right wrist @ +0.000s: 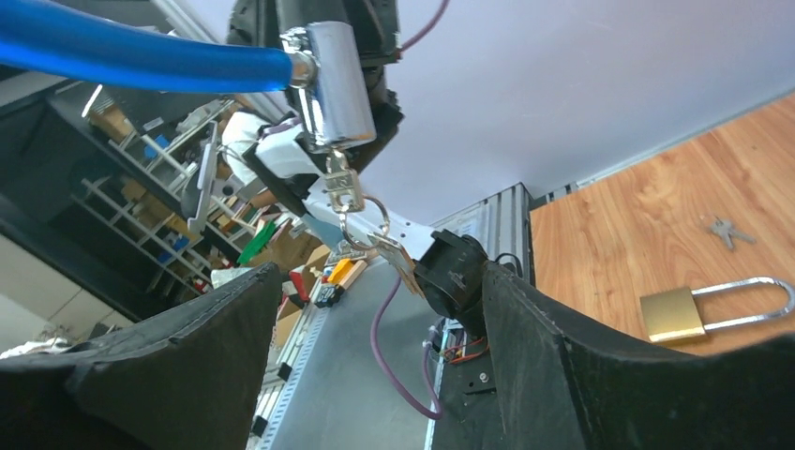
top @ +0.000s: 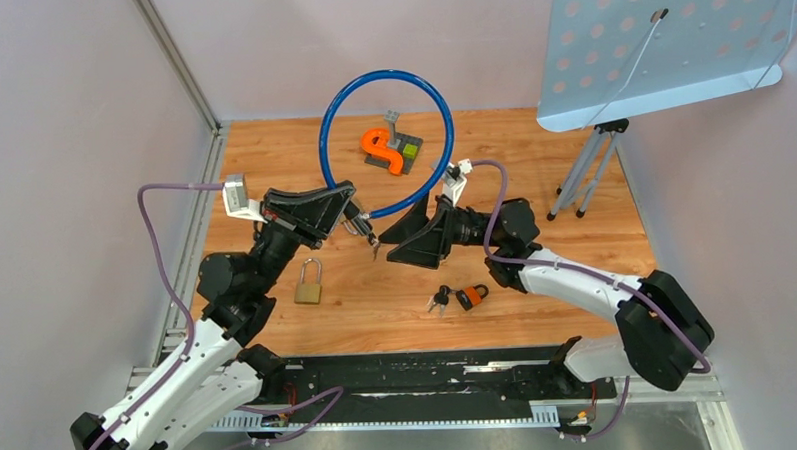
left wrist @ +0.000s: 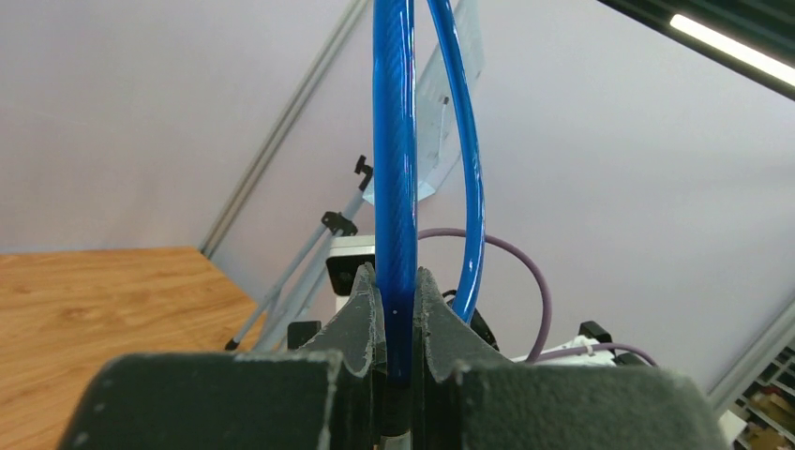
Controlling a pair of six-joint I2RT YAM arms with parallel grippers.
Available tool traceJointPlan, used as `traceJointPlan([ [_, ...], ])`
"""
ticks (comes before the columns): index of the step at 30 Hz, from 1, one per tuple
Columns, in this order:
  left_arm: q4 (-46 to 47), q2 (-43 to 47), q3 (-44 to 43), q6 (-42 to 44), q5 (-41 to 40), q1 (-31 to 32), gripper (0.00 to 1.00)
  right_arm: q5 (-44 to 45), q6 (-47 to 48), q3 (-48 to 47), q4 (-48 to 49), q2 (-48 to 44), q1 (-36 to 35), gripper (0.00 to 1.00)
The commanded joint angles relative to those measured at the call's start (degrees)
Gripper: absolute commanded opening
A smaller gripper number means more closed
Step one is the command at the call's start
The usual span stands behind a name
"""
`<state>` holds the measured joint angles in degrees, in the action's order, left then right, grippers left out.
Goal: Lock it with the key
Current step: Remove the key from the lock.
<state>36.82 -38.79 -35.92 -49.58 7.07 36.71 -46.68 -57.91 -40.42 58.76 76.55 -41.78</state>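
Observation:
A blue cable lock (top: 387,140) arches above the table in a loop. My left gripper (top: 358,219) is shut on the cable near its end, and in the left wrist view the blue cable (left wrist: 395,187) runs up between the closed fingers (left wrist: 361,319). The chrome lock cylinder (right wrist: 333,84) caps the cable end, with a key (right wrist: 345,192) and its ring hanging from it. My right gripper (top: 388,243) is open and empty. It sits just right of the hanging key (top: 375,248), and in the right wrist view the jaws (right wrist: 380,272) stand wide apart below the key.
A brass padlock (top: 309,283) lies on the wooden table (top: 576,259) by the left arm and also shows in the right wrist view (right wrist: 675,314). A small orange padlock with keys (top: 467,296) lies near the front. An orange piece on a dark base (top: 387,150) is at the back, with a tripod (top: 588,173) at the right.

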Motion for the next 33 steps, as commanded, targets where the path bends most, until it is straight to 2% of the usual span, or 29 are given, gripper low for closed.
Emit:
traceJointPlan([
  [1,8.5,0.2,-0.8,-2.9,1.5,-0.1,0.00,-5.3,-1.5,-3.4,10.2,1.3,0.3,0.76],
  [10,13.6,-2.3,0.2,-5.6,2.8,-0.1,0.00,-5.9,-3.7,-6.8,13.9,6.2,-0.6,0.75],
  [17,14.8,-2.3,1.0,-6.2,3.2,-0.1,0.00,-3.9,-7.3,-8.1,17.4,9.0,-1.1,0.54],
  [24,14.8,-2.2,1.3,-6.1,2.7,-0.1,0.00,-2.2,-7.3,-7.9,16.1,9.0,-1.7,0.31],
  [33,12.3,-1.0,1.7,-5.0,-0.2,-0.1,0.00,3.9,-2.4,-5.7,10.2,5.6,-2.4,0.23],
])
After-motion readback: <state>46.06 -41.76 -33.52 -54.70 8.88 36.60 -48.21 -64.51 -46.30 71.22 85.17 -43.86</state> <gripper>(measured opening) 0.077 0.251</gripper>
